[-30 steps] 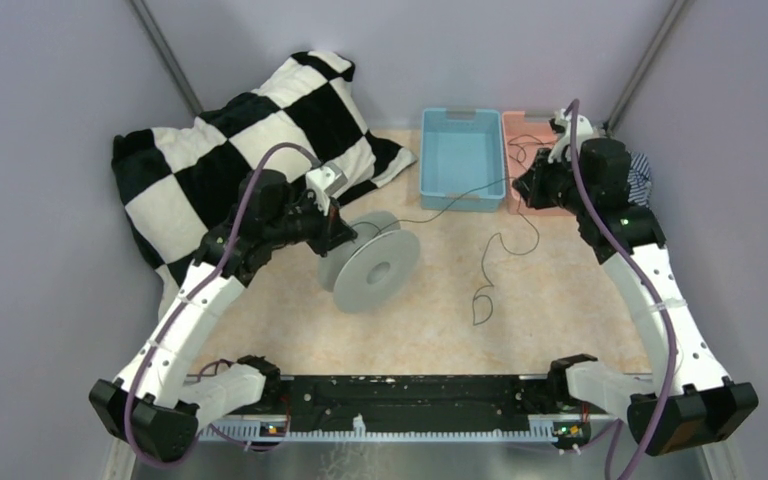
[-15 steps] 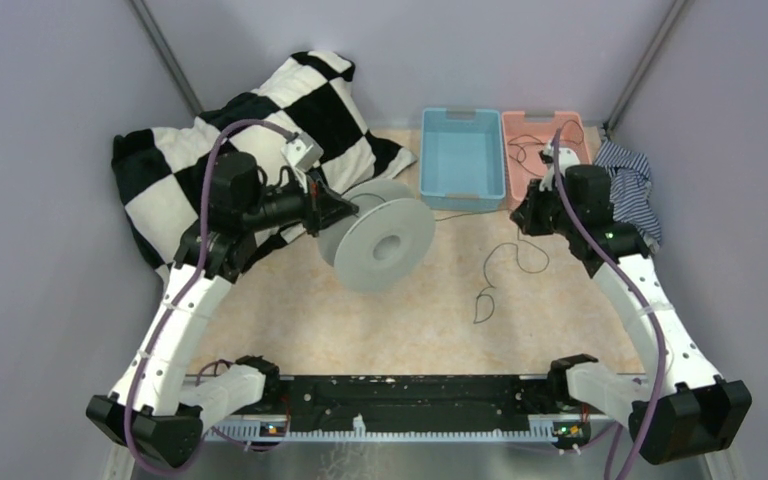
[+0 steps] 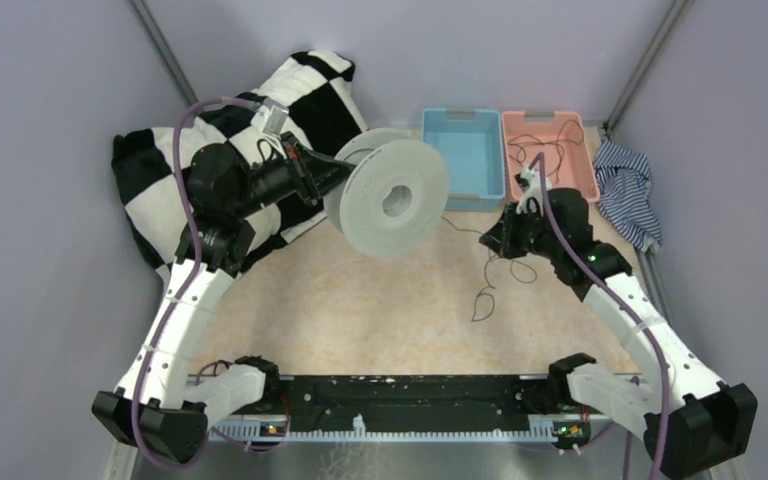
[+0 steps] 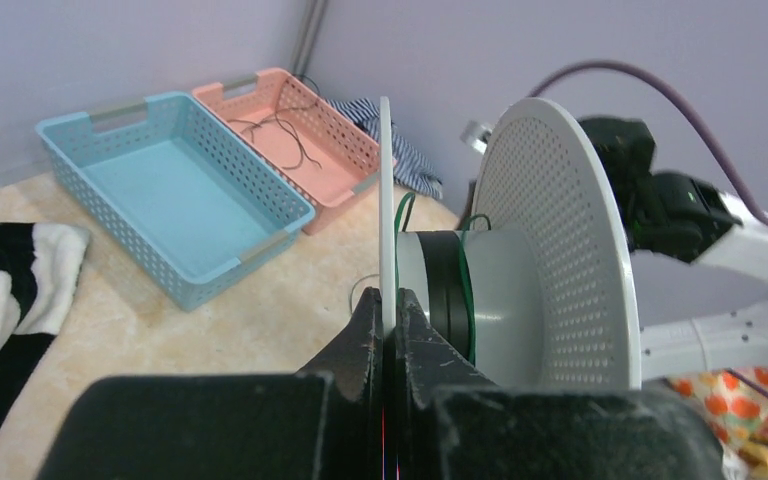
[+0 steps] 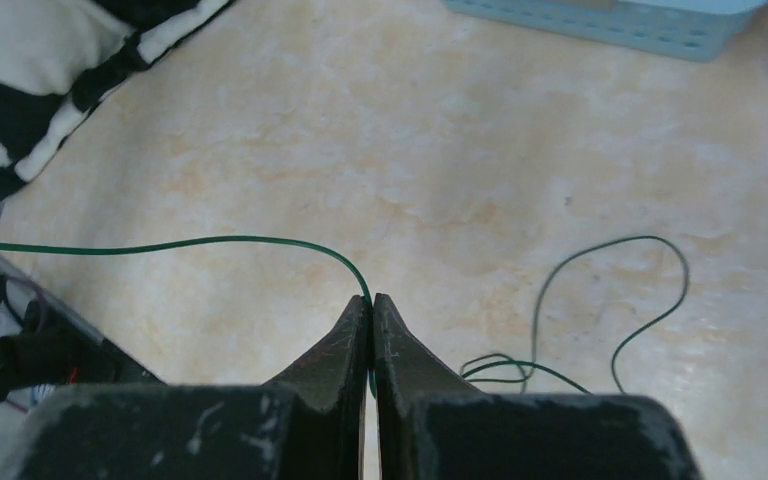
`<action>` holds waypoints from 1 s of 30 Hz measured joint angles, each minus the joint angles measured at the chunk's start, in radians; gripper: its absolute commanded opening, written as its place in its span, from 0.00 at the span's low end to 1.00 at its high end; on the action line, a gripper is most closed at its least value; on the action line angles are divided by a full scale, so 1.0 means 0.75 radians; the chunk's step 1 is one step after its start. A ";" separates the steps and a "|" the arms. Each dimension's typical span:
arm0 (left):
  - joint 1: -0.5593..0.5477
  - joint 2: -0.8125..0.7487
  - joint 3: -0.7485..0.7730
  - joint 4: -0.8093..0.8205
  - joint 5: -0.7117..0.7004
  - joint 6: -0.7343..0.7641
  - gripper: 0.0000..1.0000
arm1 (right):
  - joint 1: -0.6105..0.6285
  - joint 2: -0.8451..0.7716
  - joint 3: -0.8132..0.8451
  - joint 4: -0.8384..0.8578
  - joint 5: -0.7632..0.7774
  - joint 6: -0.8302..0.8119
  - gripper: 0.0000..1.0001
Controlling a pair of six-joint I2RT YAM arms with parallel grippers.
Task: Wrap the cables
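Observation:
My left gripper [image 3: 332, 178] is shut on one flange of the pale grey spool [image 3: 392, 200] and holds it in the air on its side; in the left wrist view [image 4: 388, 310] the flange sits between the jaws, with dark cable wound on the spool's hub [image 4: 450, 290]. My right gripper [image 3: 490, 238] is shut on a thin dark green-black cable [image 5: 210, 242], pinched at the tips [image 5: 370, 305]. The cable's loose end loops on the table [image 3: 495, 275] and shows in the right wrist view [image 5: 610, 300]. More thin cables lie in the pink bin [image 3: 550, 150].
A black-and-white checkered cloth [image 3: 180, 170] lies at the back left. A blue bin [image 3: 463, 158] stands beside the pink bin at the back. A striped blue cloth [image 3: 625, 190] lies at the right wall.
My left gripper has lifted the spool up and toward the back. My right gripper has moved left and nearer with the cable, away from the pink bin.

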 measured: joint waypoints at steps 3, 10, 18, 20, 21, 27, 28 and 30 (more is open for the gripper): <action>0.000 -0.013 -0.053 0.081 -0.111 -0.084 0.00 | 0.152 -0.003 -0.004 0.043 0.028 0.051 0.00; 0.002 -0.066 -0.229 0.216 -0.389 -0.231 0.00 | 0.420 -0.003 -0.005 0.107 0.153 0.164 0.00; -0.023 -0.102 -0.351 0.278 -0.644 -0.304 0.00 | 0.756 0.090 0.132 0.059 0.408 0.167 0.00; -0.042 -0.113 -0.375 0.278 -0.723 -0.314 0.00 | 0.816 0.139 0.215 0.054 0.463 0.147 0.00; -0.049 -0.116 -0.382 0.277 -0.753 -0.314 0.00 | 0.840 0.161 0.250 0.055 0.482 0.139 0.00; -0.176 -0.119 -0.384 0.202 -1.043 -0.230 0.00 | 1.036 0.325 0.492 0.046 0.553 0.070 0.00; -0.216 -0.118 -0.379 0.176 -1.099 -0.201 0.00 | 1.056 0.351 0.527 0.045 0.553 0.063 0.00; -0.301 -0.114 -0.369 0.127 -1.194 -0.139 0.00 | 1.080 0.387 0.578 0.043 0.551 0.048 0.00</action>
